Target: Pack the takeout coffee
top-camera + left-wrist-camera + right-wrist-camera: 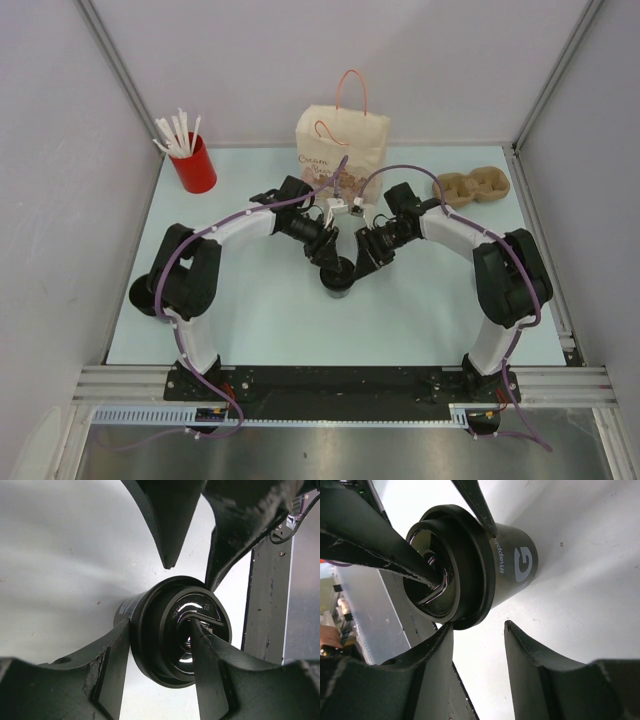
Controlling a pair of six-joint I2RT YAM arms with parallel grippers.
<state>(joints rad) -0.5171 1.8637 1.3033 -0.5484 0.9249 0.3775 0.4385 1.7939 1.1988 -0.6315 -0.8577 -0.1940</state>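
Observation:
The takeout coffee (pixel 338 280) is a dark grey cup with a black lid and pale lettering, standing upright on the table between both arms. My left gripper (pixel 159 625) is shut on its lid. One finger (pixel 112 660) presses the lid's outer rim and the other lies across the lid's top recess. My right gripper (pixel 478 626) is open beside the cup (pixel 515 555). Its left finger (pixel 437 650) touches the lid's lower edge, and only bare table shows between the jaws.
A tan paper bag (pixel 342 140) with pink handles stands behind the cup. A red cup of white straws (pixel 193 165) is at the back left. A brown cardboard carrier (pixel 472 186) lies at the back right. A squat black round piece (pixel 142 295) sits by the left arm.

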